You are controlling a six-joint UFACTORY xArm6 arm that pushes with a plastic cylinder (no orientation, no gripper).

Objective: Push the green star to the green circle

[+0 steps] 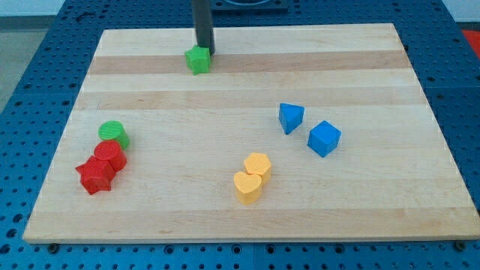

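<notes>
The green star (198,60) lies near the view's top, left of centre, on the wooden board (247,90). My tip (205,52) stands right behind it, at its upper right edge, touching or nearly touching it. The green circle (113,133) lies far off at the view's lower left, beside the red blocks.
A red circle and a red star (95,176) sit just below the green circle. A blue triangular block (291,118) and a blue cube (324,138) lie at the right. A yellow hexagon (258,164) and a yellow heart (247,187) lie at the bottom centre.
</notes>
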